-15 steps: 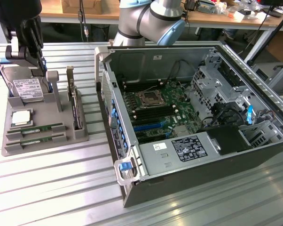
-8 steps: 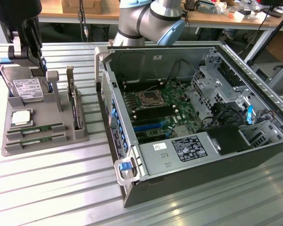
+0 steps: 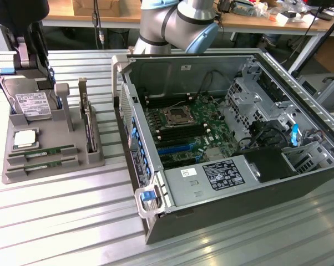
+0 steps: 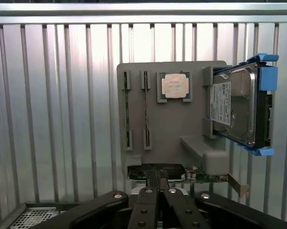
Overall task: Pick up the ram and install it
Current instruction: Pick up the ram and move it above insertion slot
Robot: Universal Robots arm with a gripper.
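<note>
**Operator:** Where's the ram?

**Spotter:** You'll find it on its long edge in the tray on the worktop, at the exterior view's left. The ram and a second stick stand side by side in their grooves, just beside the chip. Neither is lifted.

**Operator:** And the end effector?

**Spotter:** Your end effector hangs over the tray with its fingers pressed together, pinching nothing. In the wrist view it looks nearest the card end of the tray, apart from both sticks.

**Operator:** Which step would you call it?

**Spotter:** I'd say you're on the approach, before the pick. Nothing of the install is done. The slots in the case look bare, as far as I can tell.

**Operator:** What does the pick call for?

**Spotter:** As I judge it, you'd need the fingers spread first, since shut they can't take anything. Then you'd want them centred over one stick and turned to close across its thin faces, not along its length. Each stick sits low in its groove, so there's little edge to catch. You'd have to come down straight and square. Mind the neighbouring stick too, because it lies close enough that a skewed descent could knock it.
</note>
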